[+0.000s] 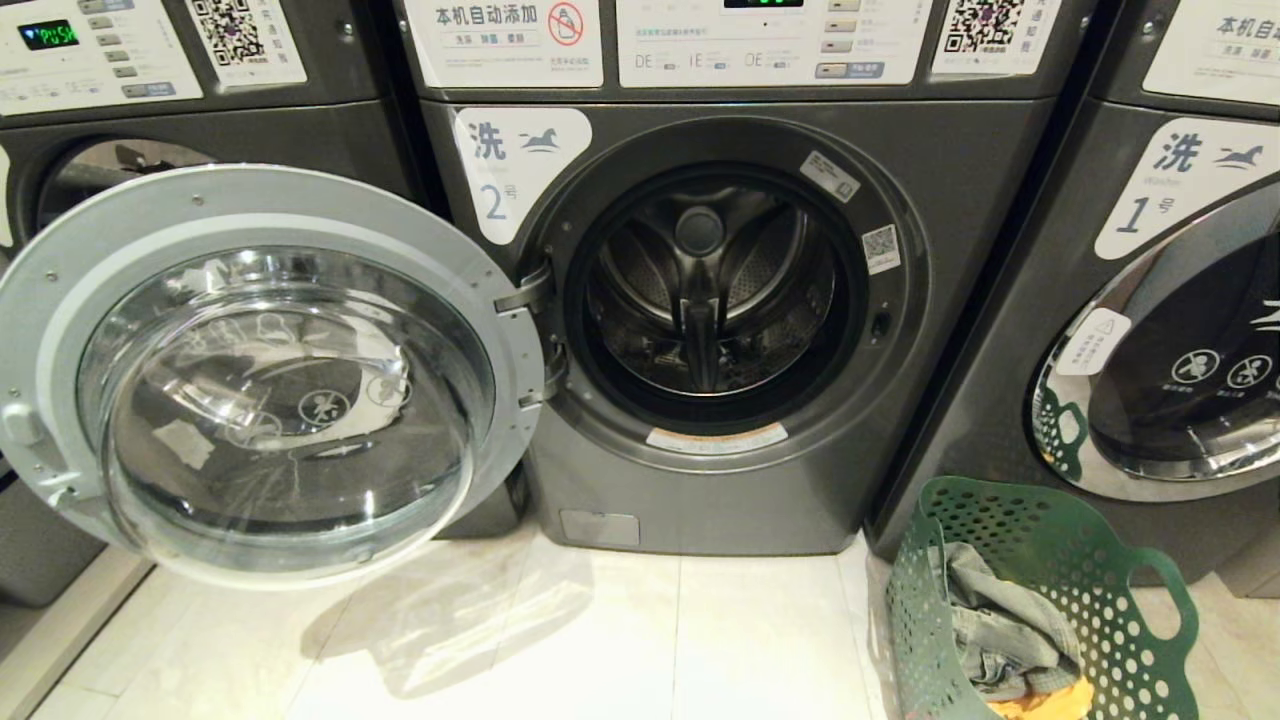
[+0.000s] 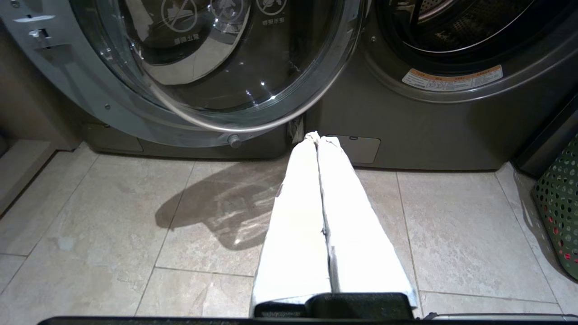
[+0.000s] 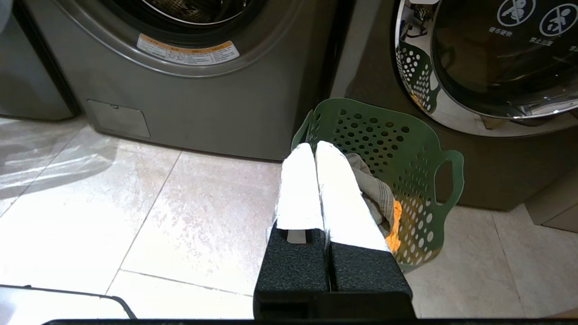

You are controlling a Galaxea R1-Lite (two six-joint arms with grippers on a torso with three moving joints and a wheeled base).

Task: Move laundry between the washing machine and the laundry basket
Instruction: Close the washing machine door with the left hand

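In the laundry basket (image 3: 433,149) on the floor, right of the open washing machine (image 1: 720,300): laundry (image 3: 375,192), just beyond the closed, empty right gripper (image 3: 315,146). Left gripper (image 2: 319,136) likewise pinched shut, empty.

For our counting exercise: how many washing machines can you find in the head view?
3: washer 2 in the middle with its door swung open, washer 1 at the right, shut, and an unnumbered washer at the left behind that open door.

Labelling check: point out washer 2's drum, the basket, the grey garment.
drum (image 1: 700,290), head view, its back wall.
laundry basket (image 1: 1090,560), head view, perforated far wall.
grey garment (image 1: 1000,620), head view, crumpled middle.
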